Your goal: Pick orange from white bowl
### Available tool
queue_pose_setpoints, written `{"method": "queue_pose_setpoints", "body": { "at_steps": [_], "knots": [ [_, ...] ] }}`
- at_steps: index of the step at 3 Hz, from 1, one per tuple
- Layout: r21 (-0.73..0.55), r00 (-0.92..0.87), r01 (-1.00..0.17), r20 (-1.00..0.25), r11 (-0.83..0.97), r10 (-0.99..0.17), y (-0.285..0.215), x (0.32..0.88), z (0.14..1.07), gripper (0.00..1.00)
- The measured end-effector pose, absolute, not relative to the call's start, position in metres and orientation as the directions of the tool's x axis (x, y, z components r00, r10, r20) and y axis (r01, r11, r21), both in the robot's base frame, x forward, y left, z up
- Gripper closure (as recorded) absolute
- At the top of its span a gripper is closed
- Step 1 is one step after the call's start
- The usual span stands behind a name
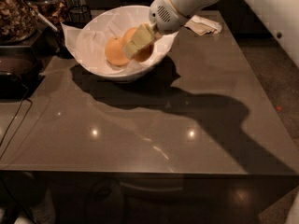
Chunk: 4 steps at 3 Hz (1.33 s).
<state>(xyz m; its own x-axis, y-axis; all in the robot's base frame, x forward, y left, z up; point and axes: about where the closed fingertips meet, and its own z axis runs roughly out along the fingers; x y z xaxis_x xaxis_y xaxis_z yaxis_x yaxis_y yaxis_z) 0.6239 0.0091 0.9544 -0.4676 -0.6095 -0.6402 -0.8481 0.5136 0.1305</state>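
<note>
The white bowl [93, 62], lined with crumpled white paper, stands at the far left of the dark table. Two round fruits lie in it. The paler yellow-orange one [114, 52] is on the left. The deeper orange [145, 54] is on the right, partly hidden behind my gripper. My gripper [136, 42] reaches down into the bowl from the upper right. It sits directly at the orange, between the two fruits. The white wrist [168, 10] hangs over the bowl's far right rim.
A crumpled napkin [203, 25] lies on the table behind the bowl to the right. Dark containers and a jar [16, 13] stand at the far left. The dark glossy tabletop [154, 125] stretches toward the front.
</note>
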Motion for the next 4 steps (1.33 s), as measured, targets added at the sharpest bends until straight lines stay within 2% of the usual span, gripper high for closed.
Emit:
{"method": "queue_pose_setpoints", "body": {
  "at_steps": [1, 2, 4],
  "knots": [
    [0.134, -0.419, -0.883, -0.656, 0.449, -0.627, 0.02, 0.605, 0.966, 1.0],
    [0.161, -0.405, -0.892, -0.698, 0.422, -0.59, 0.016, 0.575, 0.98, 1.0],
    [0.19, -0.446, -0.856, -0.744, 0.482, -0.498, -0.017, 0.527, 0.994, 1.0]
  ]
}}
